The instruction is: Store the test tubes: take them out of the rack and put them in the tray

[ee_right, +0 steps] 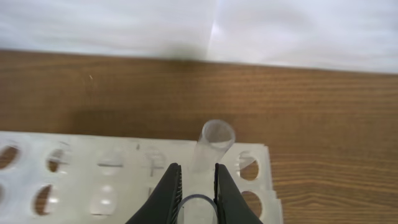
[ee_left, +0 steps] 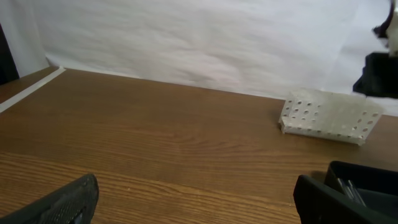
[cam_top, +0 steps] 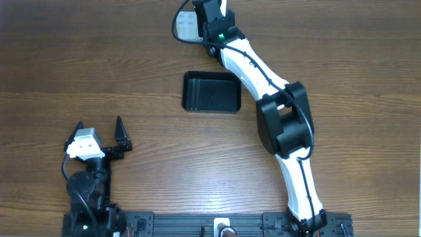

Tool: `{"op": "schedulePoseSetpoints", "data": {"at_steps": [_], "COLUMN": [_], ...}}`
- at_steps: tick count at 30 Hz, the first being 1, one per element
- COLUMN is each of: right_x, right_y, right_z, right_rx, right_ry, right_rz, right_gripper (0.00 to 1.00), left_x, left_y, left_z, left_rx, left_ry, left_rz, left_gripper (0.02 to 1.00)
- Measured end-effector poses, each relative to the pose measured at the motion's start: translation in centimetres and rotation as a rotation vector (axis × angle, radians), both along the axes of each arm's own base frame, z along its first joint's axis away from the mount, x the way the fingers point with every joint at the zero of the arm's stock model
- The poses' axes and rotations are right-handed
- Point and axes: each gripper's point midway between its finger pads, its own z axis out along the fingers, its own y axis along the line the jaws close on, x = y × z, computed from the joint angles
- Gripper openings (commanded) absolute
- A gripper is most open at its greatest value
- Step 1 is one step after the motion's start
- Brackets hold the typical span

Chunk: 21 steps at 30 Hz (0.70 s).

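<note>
The clear plastic rack (cam_top: 187,26) stands at the table's far edge; it also shows as rack (ee_left: 329,115) and rack (ee_right: 93,180). My right gripper (ee_right: 196,169) hangs over the rack's end, jaws close around the rim of a test tube (ee_right: 198,202). Another clear tube (ee_right: 214,146) stands upright in a hole just beyond the fingers. In the top view the right gripper (cam_top: 212,14) is over the rack. The black tray (cam_top: 212,92) lies mid-table, and thin tubes (ee_left: 348,190) lie in it. My left gripper (cam_top: 99,135) rests open near the front left, holding nothing.
White backdrop sheeting runs along the table's far edge. The right arm's elbow (cam_top: 283,122) hangs over the table to the right of the tray. Bare wood lies between the left gripper and the tray.
</note>
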Motion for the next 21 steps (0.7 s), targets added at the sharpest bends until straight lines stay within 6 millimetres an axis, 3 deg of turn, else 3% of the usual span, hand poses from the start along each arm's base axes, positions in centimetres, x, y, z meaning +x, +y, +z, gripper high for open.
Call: {"op": "schedulePoseSetpoints", "data": {"at_steps": [7,15,21], "right_x": [-0.6,-2.2,-5.3], "right_y": [0.0,-0.4,-0.5], "right_z": [4.6,8.0,9.3], "right_rx": [0.015,0.014,0.002], "right_ry": [-0.054,-0.057,0.022], "right_rz": [0.012,0.02,0.031], "right_gripper": [0.012,0.009,0.012], "left_x": [0.0,0.0,0.0], "left_y": [0.0,0.0,0.0], "left_z": [0.0,0.0,0.0], "left_rx": [0.0,0.0,0.0], "left_ry": [0.0,0.0,0.0], "left_rz": [0.0,0.0,0.0], "left_gripper": [0.998,0.998,0.998]}}
